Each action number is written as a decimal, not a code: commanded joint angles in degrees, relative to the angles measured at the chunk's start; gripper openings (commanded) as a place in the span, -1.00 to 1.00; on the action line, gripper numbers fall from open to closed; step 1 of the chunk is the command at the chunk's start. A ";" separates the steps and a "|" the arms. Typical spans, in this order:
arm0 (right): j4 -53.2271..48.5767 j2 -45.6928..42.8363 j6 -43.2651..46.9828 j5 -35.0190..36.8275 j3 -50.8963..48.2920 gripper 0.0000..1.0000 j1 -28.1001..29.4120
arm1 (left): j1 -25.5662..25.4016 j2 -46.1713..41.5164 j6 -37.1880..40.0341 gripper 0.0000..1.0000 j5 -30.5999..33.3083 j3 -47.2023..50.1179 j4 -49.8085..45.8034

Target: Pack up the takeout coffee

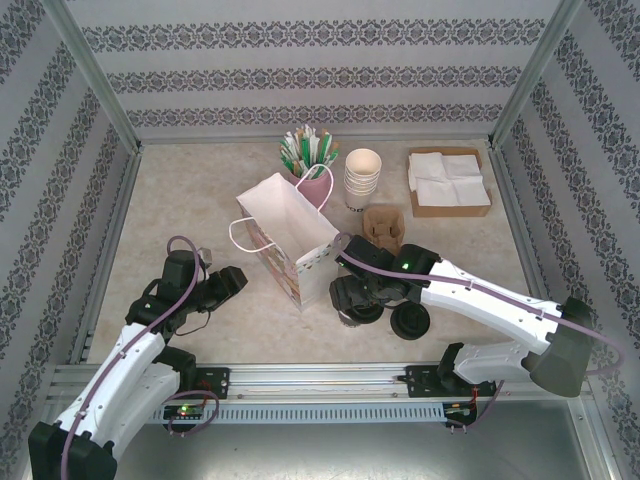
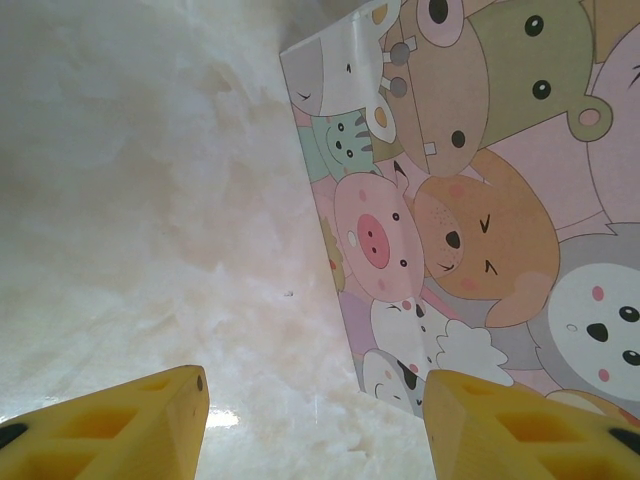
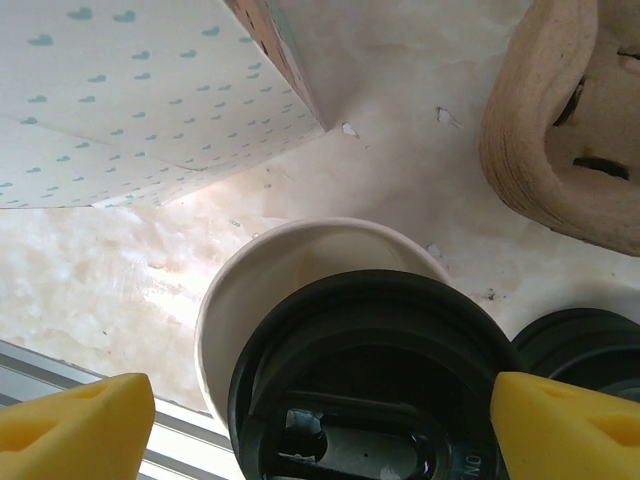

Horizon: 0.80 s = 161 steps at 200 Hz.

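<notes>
Straddling the takeout coffee (image 3: 370, 330), right end effector (image 3: 320, 425) wide — bag (image 3: 130, 90), carrier (image 3: 570, 130) close, left end effector (image 2: 315, 420) partly open.

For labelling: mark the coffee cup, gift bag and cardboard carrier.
coffee cup (image 3: 368, 345): right wrist view, black lid.
gift bag (image 1: 290, 238): top external view, side panel.
cardboard carrier (image 1: 384, 225): top external view, middle.

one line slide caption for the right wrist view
Open right end effector straddles the takeout coffee, with the gift bag and cup carrier beyond.
</notes>
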State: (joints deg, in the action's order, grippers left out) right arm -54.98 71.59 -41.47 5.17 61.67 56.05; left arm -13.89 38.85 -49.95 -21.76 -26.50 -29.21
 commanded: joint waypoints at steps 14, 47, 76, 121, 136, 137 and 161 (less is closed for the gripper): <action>-3.71 -1.69 0.12 3.68 3.43 0.75 0.46 | -0.62 -0.64 0.47 0.20 1.23 -1.40 -1.19; -5.94 -3.68 0.84 4.38 2.83 0.78 0.46 | -0.69 -0.35 0.55 0.19 1.23 -1.68 -1.14; -5.53 -5.77 1.86 3.62 -0.33 0.78 0.46 | -0.62 -0.28 0.81 0.19 1.48 -1.88 -1.20; -2.94 -5.97 2.98 1.25 -3.09 0.75 0.55 | -0.65 0.17 0.98 0.19 1.19 -2.08 -1.36; -3.03 -5.16 2.98 1.05 -3.38 0.76 0.55 | -0.62 0.17 0.90 0.19 1.20 -2.14 -1.36; -3.03 -5.11 2.98 1.02 -3.43 0.76 0.55 | -0.66 0.17 0.86 0.20 1.24 -2.15 -1.37; -2.40 -4.62 2.99 0.52 -3.83 0.78 0.62 | -0.69 0.27 0.80 0.19 1.27 -1.95 -1.18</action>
State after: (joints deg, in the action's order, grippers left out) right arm -58.06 66.46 -39.13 6.55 58.50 56.05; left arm -13.89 38.96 -49.93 -20.88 -26.76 -29.26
